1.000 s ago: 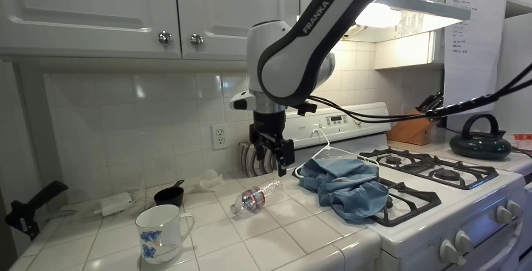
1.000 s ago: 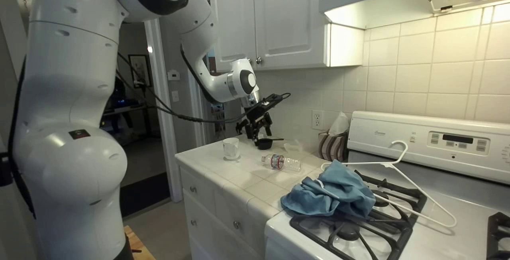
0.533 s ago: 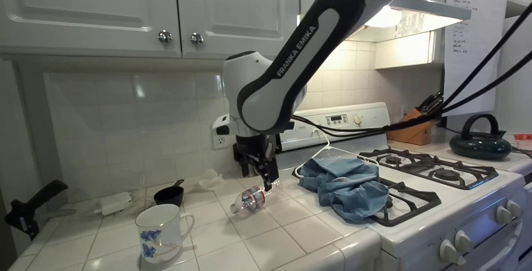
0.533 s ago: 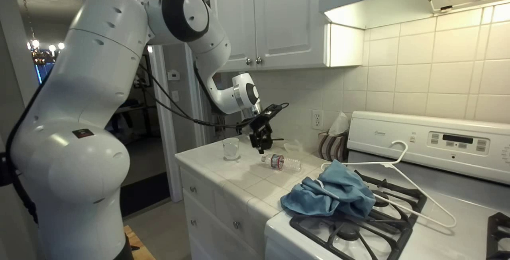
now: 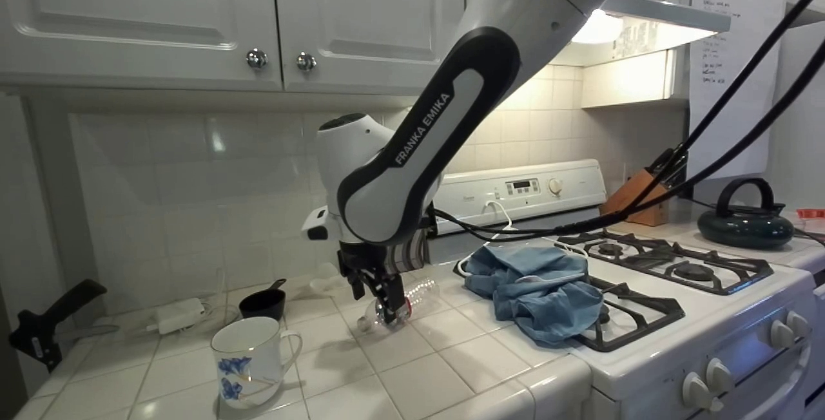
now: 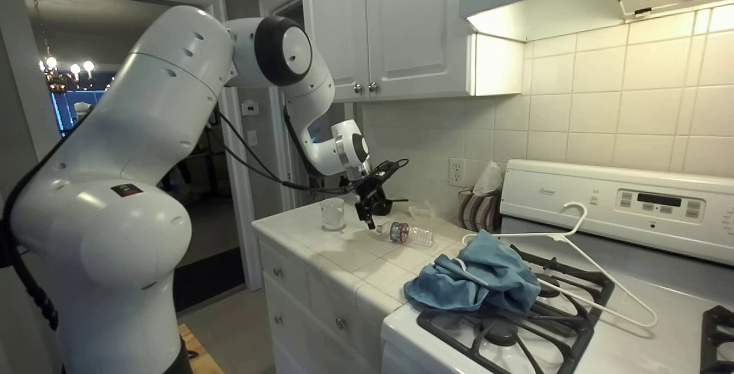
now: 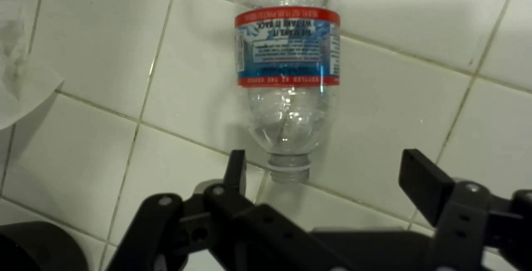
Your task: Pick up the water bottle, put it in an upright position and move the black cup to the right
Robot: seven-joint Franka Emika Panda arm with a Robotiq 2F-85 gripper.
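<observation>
The clear water bottle (image 7: 287,50) with a red and blue label lies on its side on the tiled counter. It shows in both exterior views (image 5: 422,292) (image 6: 406,234). No cap is visible on its neck. My gripper (image 7: 325,169) is open and empty above the counter at the neck end; in the wrist view the neck appears between the fingers, nearer the left one. In an exterior view the gripper (image 5: 374,307) hides part of the bottle. The small black cup (image 5: 261,305) with a handle stands behind the white mug, and part of it shows at the wrist view's lower left (image 7: 41,248).
The white mug with blue flowers (image 5: 248,365) stands near the counter front. A striped tissue box (image 6: 479,210) and crumpled white tissue (image 7: 20,71) are behind. A blue cloth (image 5: 535,291) with a white hanger lies on the stove. A white adapter with cables (image 5: 180,315) lies at left.
My gripper has moved down to the bottle's neck end, leftward in an exterior view. The bottle, black cup and mug have not moved.
</observation>
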